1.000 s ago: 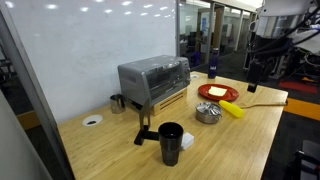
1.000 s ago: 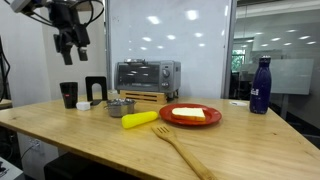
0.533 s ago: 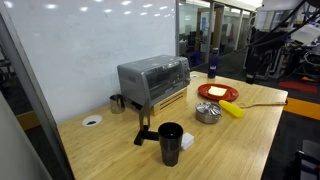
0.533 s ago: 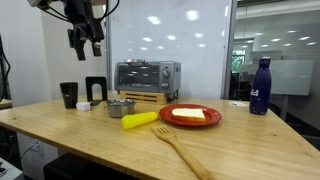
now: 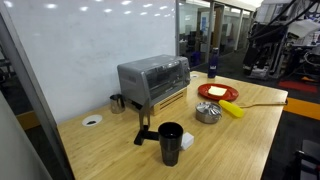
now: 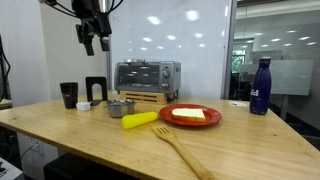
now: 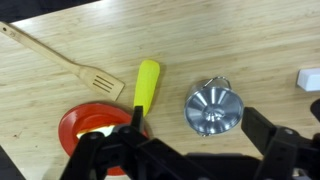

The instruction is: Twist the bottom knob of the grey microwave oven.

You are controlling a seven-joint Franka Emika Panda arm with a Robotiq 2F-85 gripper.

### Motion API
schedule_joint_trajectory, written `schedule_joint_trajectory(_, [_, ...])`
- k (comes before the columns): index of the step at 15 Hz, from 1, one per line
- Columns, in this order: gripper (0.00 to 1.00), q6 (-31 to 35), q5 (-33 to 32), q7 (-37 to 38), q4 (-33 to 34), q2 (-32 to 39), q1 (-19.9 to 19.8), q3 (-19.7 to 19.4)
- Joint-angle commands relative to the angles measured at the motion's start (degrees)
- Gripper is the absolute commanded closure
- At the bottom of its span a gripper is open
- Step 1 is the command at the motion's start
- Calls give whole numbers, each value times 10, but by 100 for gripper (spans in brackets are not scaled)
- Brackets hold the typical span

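High over the table (image 6: 250,140), the gripper (image 6: 96,42) was pictured with jaws spread and empty, the grey microwave oven (image 6: 147,76) set well below and beside it

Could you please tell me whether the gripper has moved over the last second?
Yes. In an exterior view the gripper has shifted sideways toward the grey microwave oven, narrowing the gap.

Office or lab: glass partition walls (image 6: 278,50), whiteboard wall (image 5: 90,45), wooden table (image 6: 95,138), open-plan space beyond.
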Motion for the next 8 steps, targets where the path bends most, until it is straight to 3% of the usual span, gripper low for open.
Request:
schedule_joint_trajectory(1, [0,22,1,-26,53,34,-31,-45])
schedule_joint_trajectory(4, [0,66,35,-62,75,51,-37,-100])
schedule_joint_trajectory(8, [0,165,206,-227,86,89,9,-219])
